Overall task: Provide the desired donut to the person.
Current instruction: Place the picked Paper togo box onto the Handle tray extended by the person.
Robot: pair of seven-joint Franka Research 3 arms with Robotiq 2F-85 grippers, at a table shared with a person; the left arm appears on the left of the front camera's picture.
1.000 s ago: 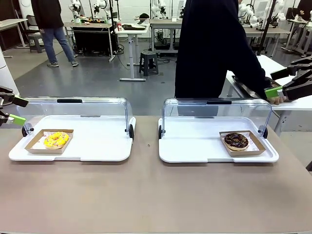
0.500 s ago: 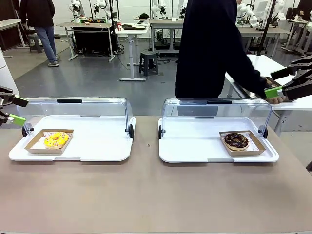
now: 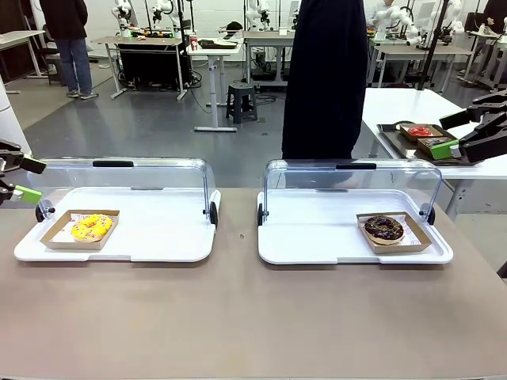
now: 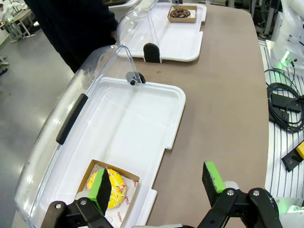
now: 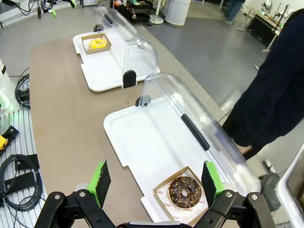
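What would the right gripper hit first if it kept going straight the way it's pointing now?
Probably the chocolate donut in its cardboard tray: in the wrist view it lies between the open right gripper's fingers, with nothing in front. Depth is hard to judge, so it might meet the white tray beside it instead.

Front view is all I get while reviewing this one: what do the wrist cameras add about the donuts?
Observer: The left gripper hangs open above the yellow donut.
Operator: And the right one?
Observer: The right gripper is open too, above the chocolate donut.
Operator: Where is the person?
Observer: The person stands behind the open clear lid, one hand hanging by their side.
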